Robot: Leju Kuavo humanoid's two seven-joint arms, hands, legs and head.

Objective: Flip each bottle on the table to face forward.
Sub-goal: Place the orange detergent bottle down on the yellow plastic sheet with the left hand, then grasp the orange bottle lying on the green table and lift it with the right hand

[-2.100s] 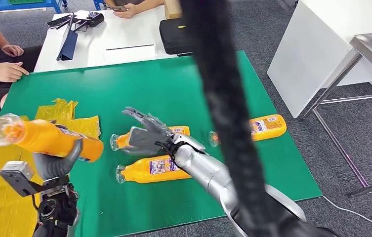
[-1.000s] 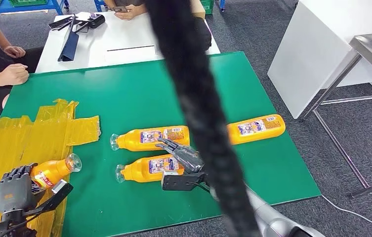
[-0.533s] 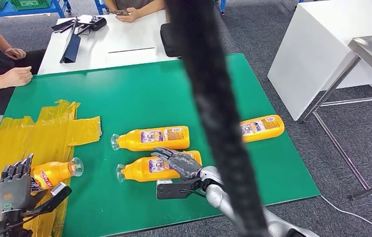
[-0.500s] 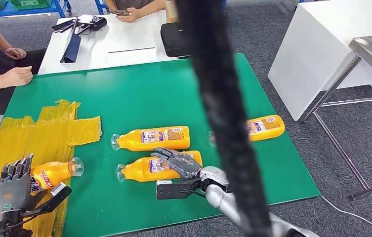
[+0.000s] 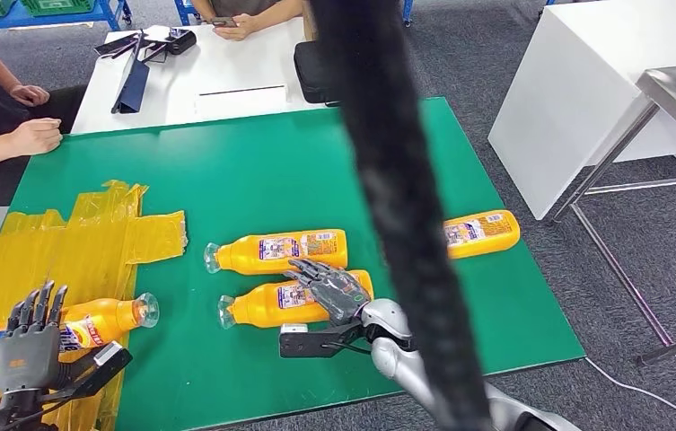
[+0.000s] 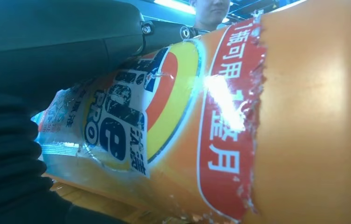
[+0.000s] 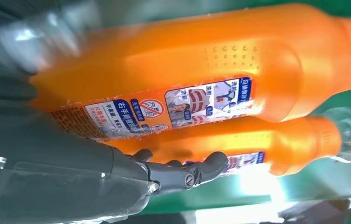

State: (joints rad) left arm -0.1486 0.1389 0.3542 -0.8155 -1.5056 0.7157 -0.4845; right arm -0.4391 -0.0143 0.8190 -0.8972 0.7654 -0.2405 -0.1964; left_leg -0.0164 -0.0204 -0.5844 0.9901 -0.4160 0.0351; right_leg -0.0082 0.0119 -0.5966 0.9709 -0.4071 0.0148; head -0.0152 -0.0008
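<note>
Several orange bottles lie on their sides on the green table (image 5: pixel 253 162). My right hand (image 5: pixel 334 292) is laid over the wide end of the nearer middle bottle (image 5: pixel 267 303). In the right wrist view that bottle (image 7: pixel 187 60) sits between my blurred thumb and my fingers (image 7: pixel 178 175). The farther middle bottle (image 5: pixel 276 251) lies just behind it. A third bottle (image 5: pixel 487 232) lies at the right, partly hidden. At the front left my left hand (image 5: pixel 24 346) stands with fingers spread beside a labelled bottle (image 5: pixel 92 323) on the yellow sheet (image 5: pixel 92 242); the label (image 6: pixel 131 121) fills the left wrist view.
A thick black cable (image 5: pixel 388 180) hangs across the head view and hides part of the table. Beyond the green table stands a white table (image 5: pixel 226 81) with a black bag (image 5: pixel 316 72). A person's hand (image 5: pixel 33 136) rests at the far left corner. White furniture (image 5: pixel 585 99) stands to the right.
My left arm lowered its bottle onto the yellow sheet and spread its fingers off it. My right hand came down from the farther middle bottle onto the nearer one.
</note>
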